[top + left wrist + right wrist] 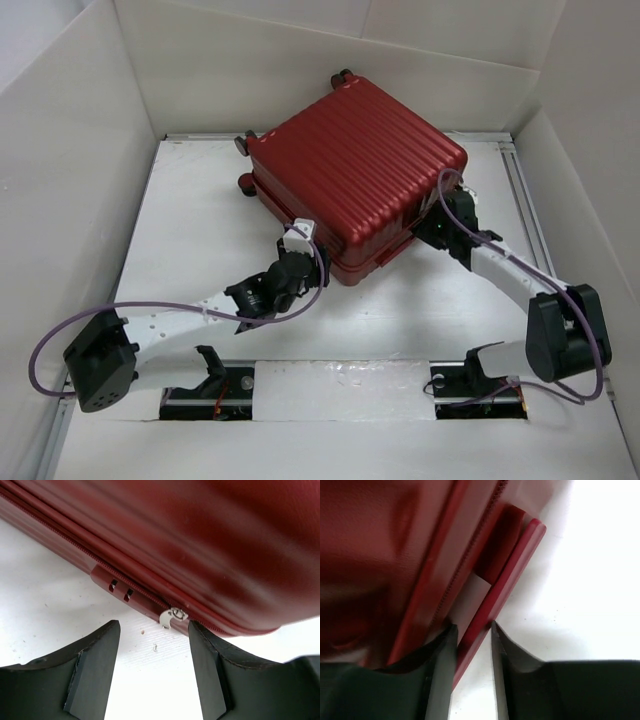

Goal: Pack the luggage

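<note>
The dark-red ribbed luggage (360, 165) lies flat and closed on the white table, so its lining is hidden. My left gripper (300, 238) is at its near corner. In the left wrist view the left gripper (154, 626) is open and empty. A silver zipper pull (173, 616) hangs just ahead of the tips, close to the right finger (210, 670). My right gripper (436, 218) is at the luggage's right side. In the right wrist view the right gripper (472, 626) is part open around the thin red side handle (512, 570).
Small dark wheels (243, 143) stick out at the luggage's far left side. White walls (60, 200) enclose the table on the left, back and right. A metal rail (525, 200) runs along the right edge. Purple cables (60, 335) loop off both arms.
</note>
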{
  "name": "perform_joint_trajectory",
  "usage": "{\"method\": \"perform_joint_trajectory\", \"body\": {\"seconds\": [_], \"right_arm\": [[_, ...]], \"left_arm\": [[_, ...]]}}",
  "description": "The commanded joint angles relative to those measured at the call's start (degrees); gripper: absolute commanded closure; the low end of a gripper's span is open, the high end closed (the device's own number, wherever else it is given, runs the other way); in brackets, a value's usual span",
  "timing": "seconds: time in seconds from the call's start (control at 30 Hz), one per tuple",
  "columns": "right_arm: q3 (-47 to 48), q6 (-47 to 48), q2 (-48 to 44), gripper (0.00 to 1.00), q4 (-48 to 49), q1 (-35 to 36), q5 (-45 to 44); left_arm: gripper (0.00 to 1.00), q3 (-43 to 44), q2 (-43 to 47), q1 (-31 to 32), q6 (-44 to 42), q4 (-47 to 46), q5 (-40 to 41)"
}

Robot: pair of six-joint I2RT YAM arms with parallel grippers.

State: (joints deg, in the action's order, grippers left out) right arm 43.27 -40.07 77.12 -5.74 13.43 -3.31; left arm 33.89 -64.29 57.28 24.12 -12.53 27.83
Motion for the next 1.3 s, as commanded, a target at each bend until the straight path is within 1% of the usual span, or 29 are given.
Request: {"method": "perform_joint_trajectory", "body": {"seconds": [0.0,0.1,0.13,0.17,0.2,0.27,0.3,0.33,0.37,0.4,0.43,0.5,0.53,0.63,0.8,0.83,0.87,0.97,1.0,1.1,1.23,1.27], "right_arm": [[6.5,1.8,4.3,0.69,-4.5,2.8,-7.1],[7.1,1.8,6.5,0.7,-5.9,3.4,-9.2],[7.1,1.8,7.2,0.65,-5.9,3.4,-9.2],[5.7,1.8,7.8,0.61,-4.3,2.7,-7.1],[5.7,1.8,7.8,0.58,-3.5,2.7,-6.2],[4.6,1.8,8.4,0.57,-2.2,2.0,-5.0],[4.0,1.8,8.4,0.59,-1.7,2.0,-4.5],[3.5,1.8,8.4,0.66,-0.8,2.0,-3.7],[3.5,1.8,8.4,0.82,-0.8,2.0,-3.7],[3.0,1.8,7.7,0.86,-0.2,2.0,-3.7],[3.0,1.8,7.7,0.88,-0.2,2.0,-3.7],[2.4,1.8,7.1,0.88,-0.2,1.4,-3.7],[2.4,1.8,7.1,0.9,0.4,1.4,-3.2],[1.9,2.3,7.1,0.99,0.9,1.4,-2.6],[0.7,2.3,6.5,1.0,1.4,1.4,-1.4],[0.7,2.9,6.5,1.0,2.0,1.4,-1.4],[0.7,2.9,6.0,1.0,2.0,1.4,-1.4],[0.2,2.9,6.0,1.0,2.0,0.9,-1.4],[0.2,3.4,5.5,1.0,2.0,0.9,-0.9],[0.2,3.4,5.5,1.0,2.0,0.9,-0.9],[0.2,3.9,5.0,1.0,2.0,0.4,-0.4],[0.2,4.0,5.0,1.0,2.0,0.4,-0.4]], "left_arm": [[0.47,2.4,0.0,-0.1,-2.9,-0.6,-1.3],[0.48,2.4,-0.5,-0.1,-4.5,-2.4,-4.4],[0.48,2.4,-1.2,-0.1,-4.5,-2.9,-4.9],[0.48,2.4,-1.9,-0.1,-5.6,-3.5,-6.1],[0.48,2.4,-1.9,-0.1,-5.6,-3.5,-6.1],[0.48,2.9,-3.3,-0.1,-6.2,-3.5,-6.1],[0.48,2.9,-4.0,-0.1,-7.1,-4.8,-6.6],[0.48,2.9,-4.0,-0.1,-7.1,-5.3,-6.7],[0.48,2.9,-4.8,-0.1,-7.1,-5.8,-6.0],[0.51,2.9,-5.7,-0.1,-7.1,-7.0,-6.0],[0.56,2.9,-6.3,-0.1,-7.7,-7.0,-4.4],[0.57,3.5,-7.8,-0.1,-8.3,-7.5,-2.4],[0.57,4.2,-7.8,-0.1,-8.3,-7.5,-0.5],[0.57,4.8,-8.4,-0.8,-9.5,-9.5,0.7],[0.57,5.3,-8.9,-3.2,-11.8,-12.0,-0.9],[0.56,5.9,-8.9,-4.2,-12.6,-12.0,-0.9],[0.54,5.9,-9.4,-5.1,-13.5,-13.2,-1.6],[0.54,5.9,-10.2,-6.7,-14.7,-14.4,-4.0],[0.54,5.9,-10.8,-6.7,-15.4,-16.4,-5.6],[0.61,6.5,-12.5,-7.3,-15.9,-17.7,-7.4],[0.73,7.2,-13.7,-7.3,-16.6,-19.0,-11.0],[0.82,7.2,-13.8,-7.3,-16.6,-19.6,-11.0]]}}
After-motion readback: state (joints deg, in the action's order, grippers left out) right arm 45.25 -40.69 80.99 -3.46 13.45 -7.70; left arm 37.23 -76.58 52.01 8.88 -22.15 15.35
